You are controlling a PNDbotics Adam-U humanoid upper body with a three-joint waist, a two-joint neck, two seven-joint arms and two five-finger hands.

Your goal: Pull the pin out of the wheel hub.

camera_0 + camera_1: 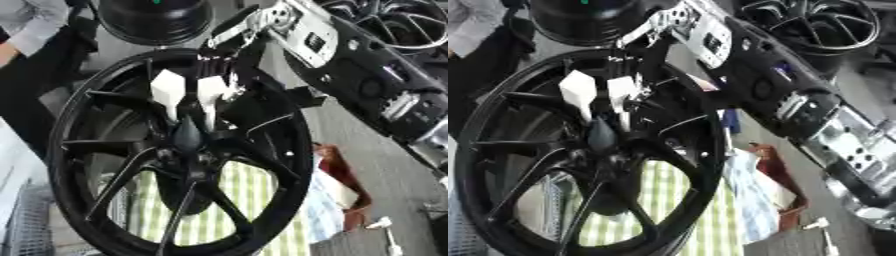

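A large black spoked wheel (pixel 79 125) fills the left eye view, its face turned toward me. From its hub stands a dark, drop-shaped pin (pixel 186 136). My right arm comes in from the upper right and its hand (pixel 229 62) hangs over the hub. Two white-padded fingertips (pixel 168 91) point down and stand apart on either side of the pin's upper end. The pin's base is hidden in the dark hub. My left hand shows in neither view.
A green-and-white checked cloth (pixel 254 200) lies behind the wheel. A red-brown object (pixel 337 170) and a small white piece (pixel 385 225) sit at the right. A second wheel (pixel 815 25) stands at upper right, a black round part (pixel 153 20) at the top. A person's sleeve (pixel 35 25) shows at upper left.
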